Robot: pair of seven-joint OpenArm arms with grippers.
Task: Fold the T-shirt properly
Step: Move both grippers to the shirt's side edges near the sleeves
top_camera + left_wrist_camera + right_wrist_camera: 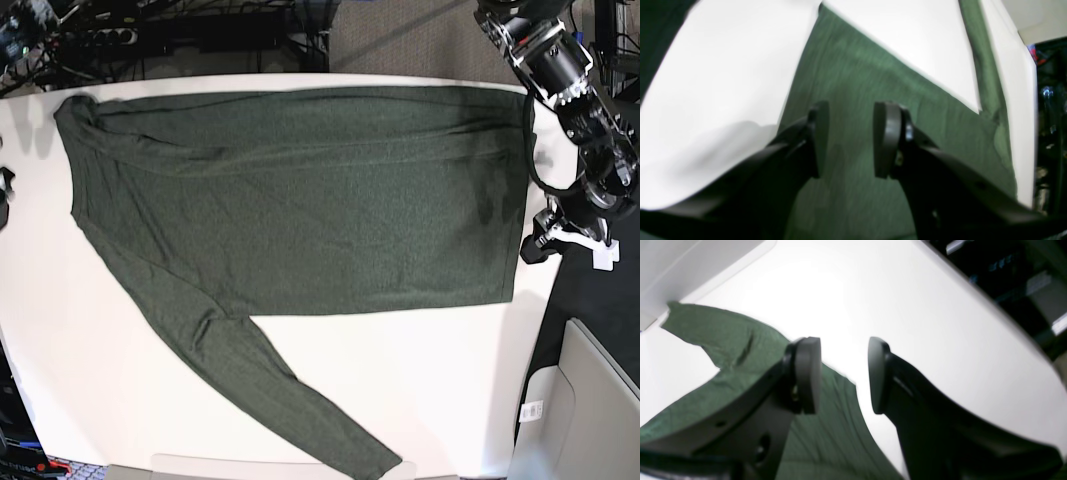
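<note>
Left gripper: jaws parted with a clear gap, nothing between the pads, poised over the T-shirt. Green knit fills the gap and runs away from the gripper as a wide band, flanked on both sides by the white table; a second, narrow strip of the shirt lies along the table's far edge.

Right gripper: jaws likewise parted and empty. One pad stands over the shirt's edge, the other over bare table, so the cloth's border passes under the gap. Neither gripper touches the fabric.

Base view: the T-shirt lies spread flat across the far half of the table, one long sleeve trailing diagonally toward the near edge, where its cuff reaches the rim. The left arm stands at this view's right, beside the shirt's straight edge; only the left gripper is clearly seen here.

Risks, as judged: the fabric is thin and soft, so a closing gripper may pinch one layer only, or slide off the edge and close on nothing. The two grippers hang differently above the cloth, so a lift could skew the fold. The trailing sleeve may drag and bunch, or slip off the table.
</note>
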